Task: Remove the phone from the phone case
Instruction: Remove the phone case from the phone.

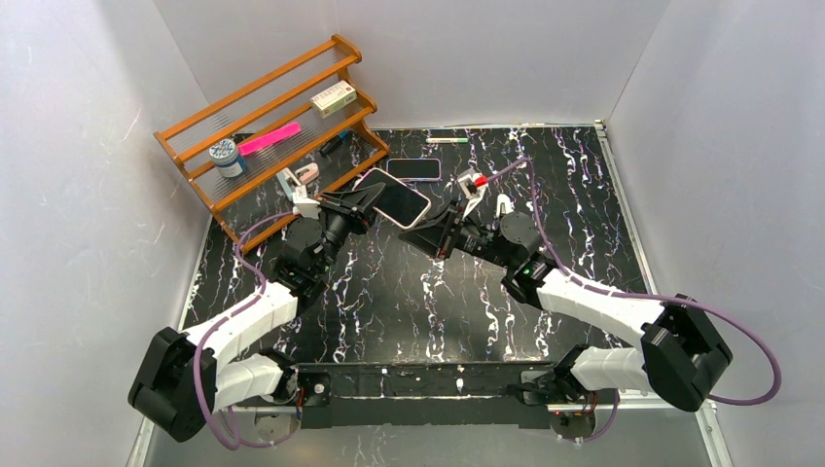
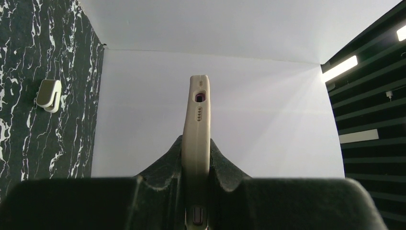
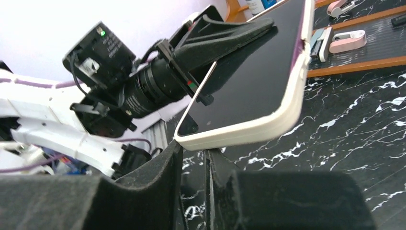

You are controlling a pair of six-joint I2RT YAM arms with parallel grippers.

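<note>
wooden rack as landmark, standing at the far left corner of the black marble table; its shelves carry a jar, a pink strip and a white box.

just right of the rack's near end, the left gripper is raised off the table and clamped on the phone case. in the left wrist view the beige case runs edge-on between the two black fingers, its port and speaker holes facing the camera.

the phone sits inside the case. in the right wrist view its dark screen fills the beige frame, tilted, with one left finger lying flat across the glass. the pair hangs in the air to the right of the rack, touching no shelf.

a second phone lies flat on the table beyond the held one, also right of the rack's near end.

farther right of the rack, the right gripper points at the near corner of the case. its fingers stand close together with a narrow slit between them, tips right under the case's lower edge. whether they pinch that edge cannot be told.

a green pen lies by the back wall, well right of the rack.
</note>
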